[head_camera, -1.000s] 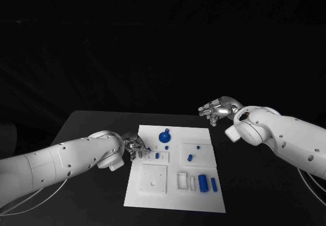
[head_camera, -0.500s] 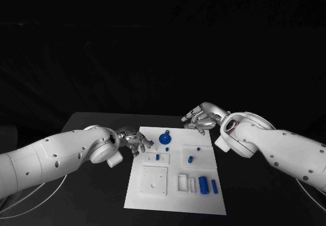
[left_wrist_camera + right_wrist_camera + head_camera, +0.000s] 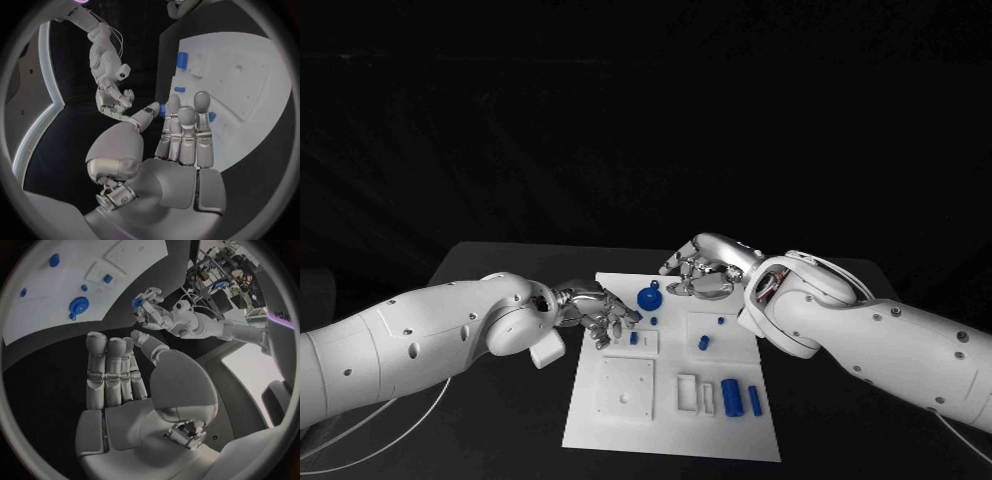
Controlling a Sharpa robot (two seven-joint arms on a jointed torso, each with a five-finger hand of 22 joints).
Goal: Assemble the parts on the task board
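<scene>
- Over the far edge of the task board [image 3: 625, 430], in the head view, your right hand [image 3: 701, 268] has swung in from the board's far right corner. It now hangs just beside the round blue part [image 3: 649, 294], fingers loosely curved and holding nothing.
- Your left hand [image 3: 600, 315] has lifted and moved inward from the board's left edge, so both hands now crowd the same far end. I judge a handover to the right hand is close.
- Two blue cylinders [image 3: 741, 394] lie untouched near the board's near right corner, well apart from both hands.
- Left wrist view: the left hand [image 3: 181, 145] keeps its long fingers bent, and a small blue part [image 3: 161, 110] appears pinched between the thumb and a fingertip, above the board [image 3: 250, 80]. The right hand [image 3: 115, 100] hovers opposite.
- Right wrist view: the right hand [image 3: 119, 380] is loosely curved and empty. Across from it the left hand [image 3: 149, 307] shows the small blue part [image 3: 137, 302] at its fingertips, and the round blue part [image 3: 79, 305] sits on the board [image 3: 44, 315].
- Watch the two hands: they stand near each other and could collide.
</scene>
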